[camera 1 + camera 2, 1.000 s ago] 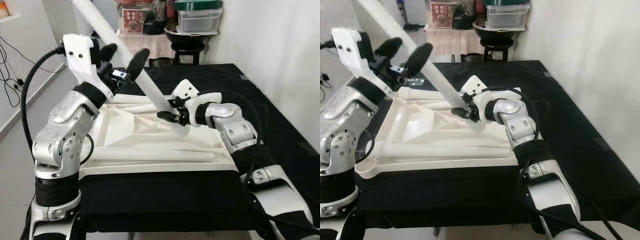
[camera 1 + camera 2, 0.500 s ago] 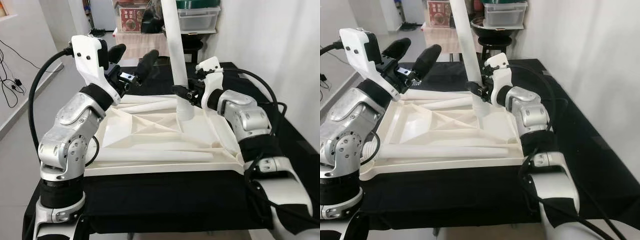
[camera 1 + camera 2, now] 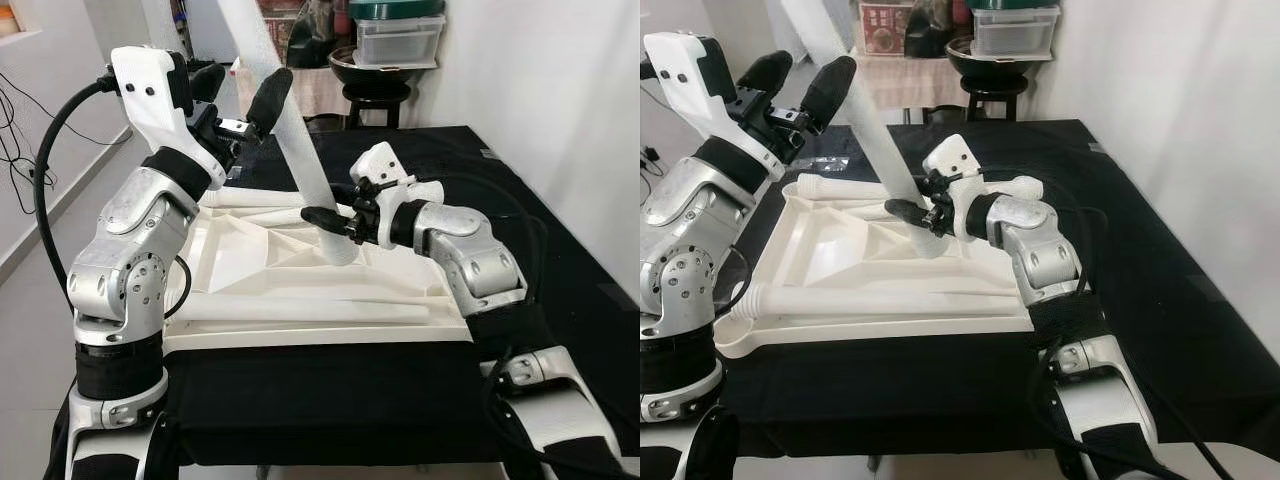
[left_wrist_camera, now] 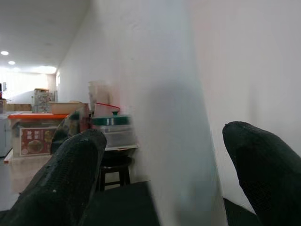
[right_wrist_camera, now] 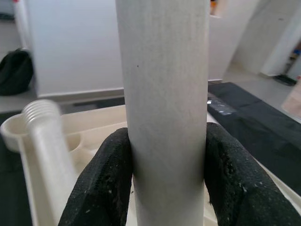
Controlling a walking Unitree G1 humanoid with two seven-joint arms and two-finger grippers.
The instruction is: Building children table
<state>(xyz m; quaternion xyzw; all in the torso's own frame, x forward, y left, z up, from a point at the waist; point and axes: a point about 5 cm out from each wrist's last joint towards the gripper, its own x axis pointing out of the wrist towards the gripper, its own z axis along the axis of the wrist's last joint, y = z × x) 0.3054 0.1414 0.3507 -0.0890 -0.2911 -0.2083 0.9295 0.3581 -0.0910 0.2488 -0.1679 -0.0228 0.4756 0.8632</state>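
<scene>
Half a second ago the white table leg [image 3: 300,150] stood nearly upright; now it leans back toward the robot's left, its top swung over beside the left end effector [image 3: 232,92] while its lower end sits a little nearer the middle of the upturned table panel [image 3: 240,250].

Nearest the robot, the black-draped tabletop [image 3: 330,400] carries that white panel, underside up, with a loose leg [image 3: 300,312] lying along its near edge and another [image 3: 840,188] along the far edge. Over the panel's middle the right end effector [image 3: 340,220] is clamped on the tilted leg just above its lower end — both black fingers [image 5: 101,183] press the tube from either side. Farther back and higher, the left end effector's fingers stand apart, the leg passing between them without being pinched.

Beyond the tabletop stand a dark stool [image 3: 375,100] and stacked storage boxes [image 3: 400,35].

The risk, as I judge it: one low grip on a long leaning tube lets it pivot, so the threaded end could miss its socket or go in crooked — and the unclamped left fingers would not stop a swing.
</scene>
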